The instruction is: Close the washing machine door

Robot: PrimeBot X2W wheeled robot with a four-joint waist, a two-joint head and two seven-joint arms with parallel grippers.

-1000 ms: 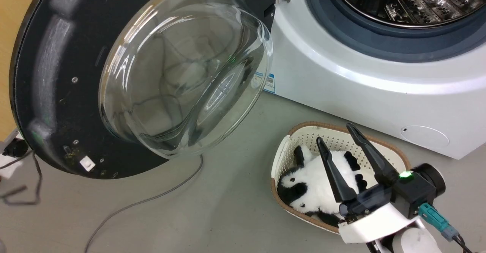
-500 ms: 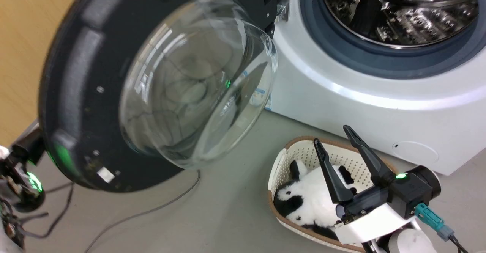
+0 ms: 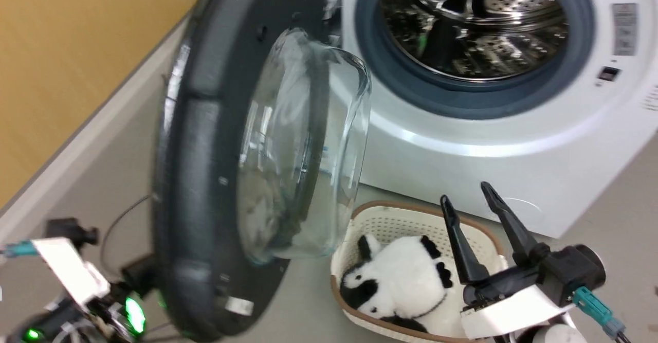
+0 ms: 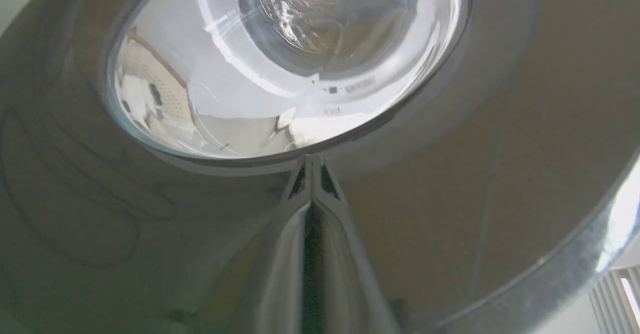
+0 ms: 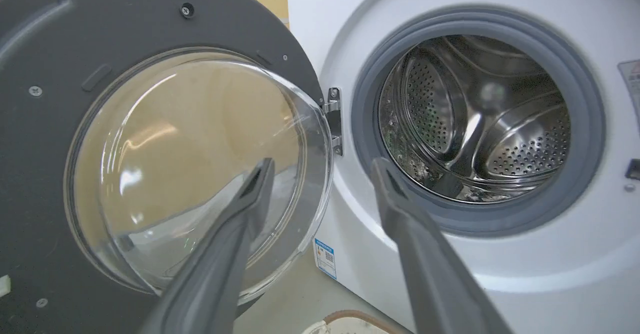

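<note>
The washing machine door (image 3: 195, 178) is seen at the left centre of the head view, swung away from the washing machine (image 3: 462, 168) and turned almost edge-on to the camera. Its glass bowl (image 3: 308, 152) bulges towards the right of the frame. The door is attached by a metal hinge (image 5: 334, 118), shown at the middle of the right wrist view. The steel drum (image 3: 478, 24) is left uncovered at the upper right of the head view and is ringed by the grey seal (image 3: 411, 91).

In the left wrist view the left gripper (image 4: 311, 174) is seen with its two fingers pressed together and nothing between them. Its tips are set at the lower rim of the round window on the door's outer face; whether the face is touched cannot be told.

The right gripper (image 3: 465, 194) is held at the lower right of the head view with its fingers spread and nothing grasped, above a cream basket (image 3: 370, 219). A panda plush toy (image 3: 401, 276) is laid in the basket on the floor, just before the machine.
</note>
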